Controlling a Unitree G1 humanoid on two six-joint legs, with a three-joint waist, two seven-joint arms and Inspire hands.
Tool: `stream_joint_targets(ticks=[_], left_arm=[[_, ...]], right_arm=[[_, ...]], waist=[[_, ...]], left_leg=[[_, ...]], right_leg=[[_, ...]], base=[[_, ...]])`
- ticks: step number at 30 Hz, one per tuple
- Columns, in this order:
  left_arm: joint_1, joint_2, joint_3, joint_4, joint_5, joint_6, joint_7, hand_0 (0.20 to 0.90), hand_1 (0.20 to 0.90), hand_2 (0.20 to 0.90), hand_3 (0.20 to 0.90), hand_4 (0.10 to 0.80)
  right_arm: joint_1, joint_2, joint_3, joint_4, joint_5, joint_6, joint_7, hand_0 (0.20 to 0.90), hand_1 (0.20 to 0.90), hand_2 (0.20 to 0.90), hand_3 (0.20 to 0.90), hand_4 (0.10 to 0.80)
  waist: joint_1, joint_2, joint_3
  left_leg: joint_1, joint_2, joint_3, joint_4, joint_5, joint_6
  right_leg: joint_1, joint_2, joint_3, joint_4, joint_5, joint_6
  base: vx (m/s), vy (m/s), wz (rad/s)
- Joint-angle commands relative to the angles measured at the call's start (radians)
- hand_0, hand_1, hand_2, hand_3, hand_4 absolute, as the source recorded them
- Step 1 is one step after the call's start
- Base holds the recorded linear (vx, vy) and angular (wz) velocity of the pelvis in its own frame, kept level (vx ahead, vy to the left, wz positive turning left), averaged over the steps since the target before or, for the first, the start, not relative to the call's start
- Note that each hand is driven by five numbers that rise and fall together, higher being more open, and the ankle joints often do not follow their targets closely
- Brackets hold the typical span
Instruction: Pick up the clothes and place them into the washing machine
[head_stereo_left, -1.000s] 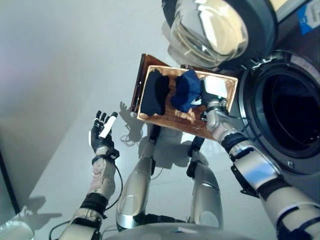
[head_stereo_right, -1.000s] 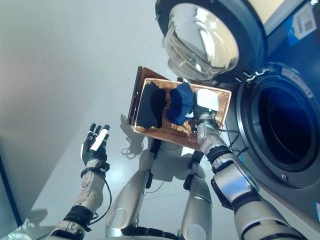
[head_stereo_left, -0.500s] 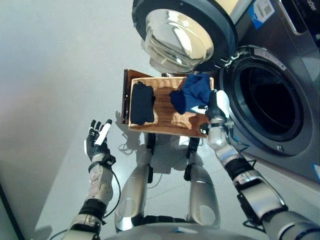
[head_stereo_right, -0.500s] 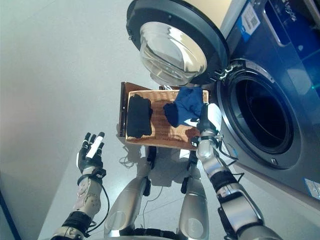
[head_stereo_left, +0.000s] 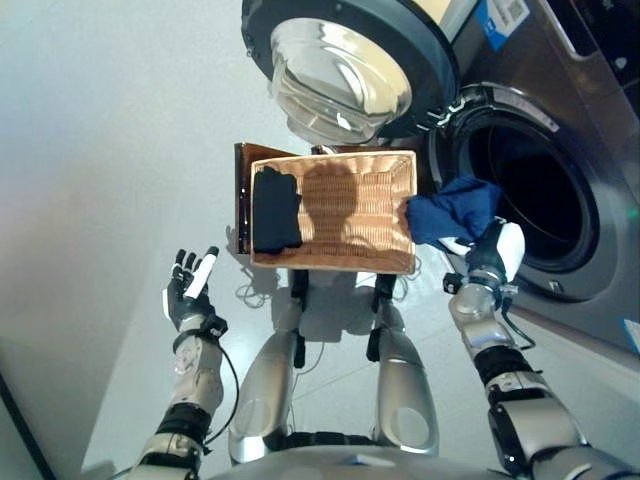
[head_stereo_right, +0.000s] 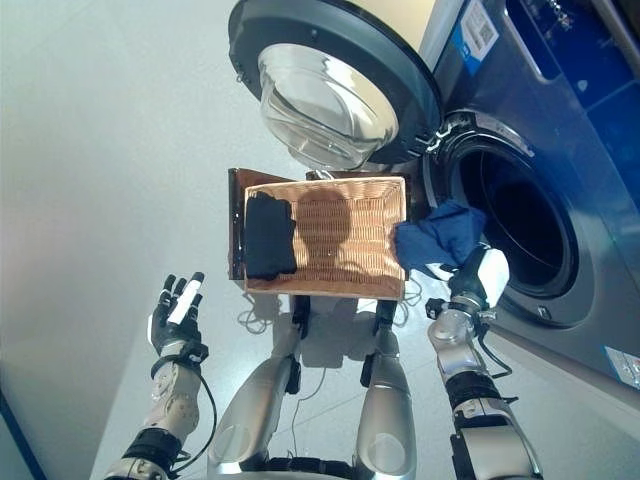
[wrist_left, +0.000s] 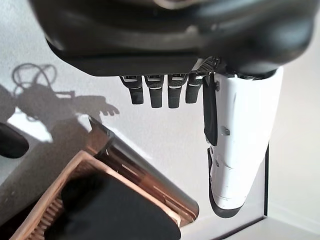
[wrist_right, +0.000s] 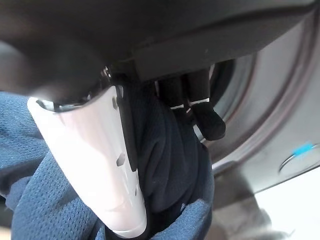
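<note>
A blue garment (head_stereo_left: 452, 212) hangs from my right hand (head_stereo_left: 490, 256), which is shut on it just right of the wicker basket (head_stereo_left: 385, 262) and in front of the washing machine's open drum (head_stereo_left: 525, 190). In the right wrist view the thumb and curled fingers (wrist_right: 197, 102) clamp the blue cloth (wrist_right: 35, 200). A black garment (head_stereo_left: 275, 208) lies at the left end of the basket. My left hand (head_stereo_left: 189, 292) is open over the floor at lower left, holding nothing.
The washing machine's round door (head_stereo_left: 345, 65) stands swung open above the basket. A brown board (head_stereo_left: 241, 195) leans along the basket's left side. Grey floor stretches away to the left.
My right hand has lifted the blue garment out of the basket and carried it right, toward the drum opening. The camera view has shifted. The left hand stays open.
</note>
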Motion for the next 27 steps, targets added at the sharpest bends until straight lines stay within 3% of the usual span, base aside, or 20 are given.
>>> stream_joint_targets(ticks=[1,5,17,27], left_arm=[[0.035,0.053,0.042,-0.048,0.017,-0.075,0.007,0.900,0.900,0.900,0.900,0.800],[0.042,0.035,0.016,-0.084,-0.073,-0.076,-0.034,0.900,0.900,0.900,0.900,0.800],[0.082,0.063,-0.069,-0.232,-0.102,-0.070,-0.070,0.900,0.900,0.900,0.900,0.800],[0.101,0.078,-0.165,-0.304,-0.127,-0.054,-0.078,0.900,0.900,0.900,0.900,0.800]], right_arm=[[-0.073,-0.106,-0.031,-0.036,0.053,-0.049,-0.094,0.200,0.200,0.200,0.200,0.300],[-0.146,-0.151,-0.053,0.067,0.130,-0.056,-0.119,0.200,0.200,0.200,0.200,0.300],[-0.337,-0.284,-0.024,0.303,0.259,-0.057,-0.111,0.200,0.200,0.200,0.200,0.300],[-0.583,-0.503,-0.027,0.500,0.500,-0.053,-0.111,0.200,0.200,0.200,0.200,0.300]], waist=[[0.000,0.031,-0.033],[0.010,0.040,-0.016],[0.044,0.067,-0.007],[0.070,0.116,-0.007]], left_leg=[[-0.047,-0.016,0.003,0.065,-0.054,-0.057],[-0.066,-0.015,-0.003,0.066,-0.049,-0.059],[-0.149,-0.012,-0.018,0.073,-0.033,-0.066],[-0.219,-0.014,-0.018,0.063,-0.012,-0.076]], right_leg=[[-0.010,-0.037,0.017,0.155,-0.150,0.021],[-0.033,-0.035,0.014,0.173,-0.155,0.018],[-0.130,-0.031,0.000,0.233,-0.173,0.010],[-0.234,-0.031,0.010,0.282,-0.192,0.006]], base=[[0.000,0.000,0.00],[-0.004,-0.008,0.00],[-0.016,-0.031,0.05],[-0.013,-0.012,0.03]])
